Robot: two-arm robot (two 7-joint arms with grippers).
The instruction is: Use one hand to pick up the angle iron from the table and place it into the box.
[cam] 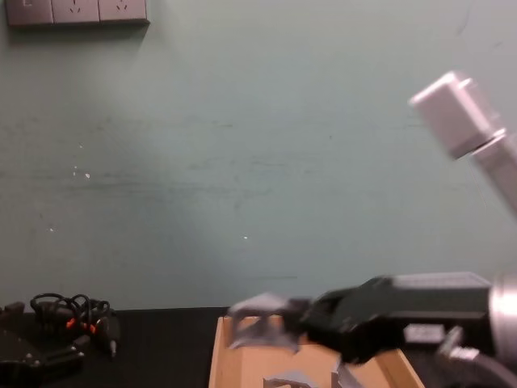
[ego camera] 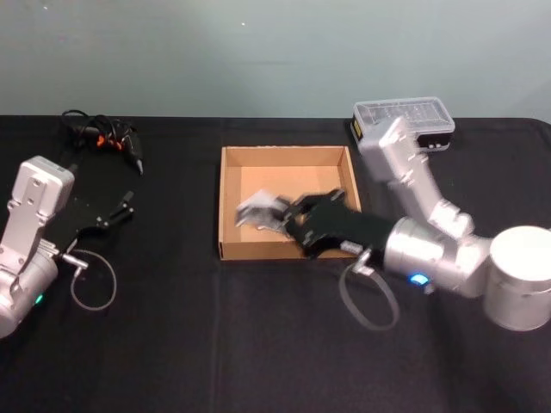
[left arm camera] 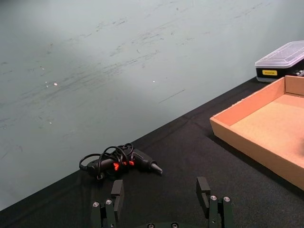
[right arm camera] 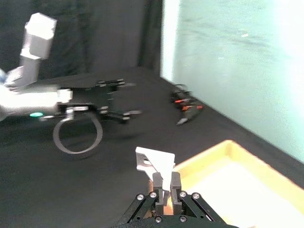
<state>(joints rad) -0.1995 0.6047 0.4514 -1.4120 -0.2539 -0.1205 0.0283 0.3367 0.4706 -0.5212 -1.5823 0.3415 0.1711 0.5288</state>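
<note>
Right gripper (ego camera: 280, 219) over the box (ego camera: 231, 202), fingers pinched tight on the angle iron (ego camera: 255, 209), held clear above the cardboard floor. Left gripper (ego camera: 116, 211) parked above the table (ego camera: 172, 344), fingers spread apart.

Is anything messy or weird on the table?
Nothing is spilled or broken. The only untidy thing is the black hot glue gun with its cord looped around it at the table's far left edge. The right gripper holds the angle iron over the box; the left gripper rests open.
</note>
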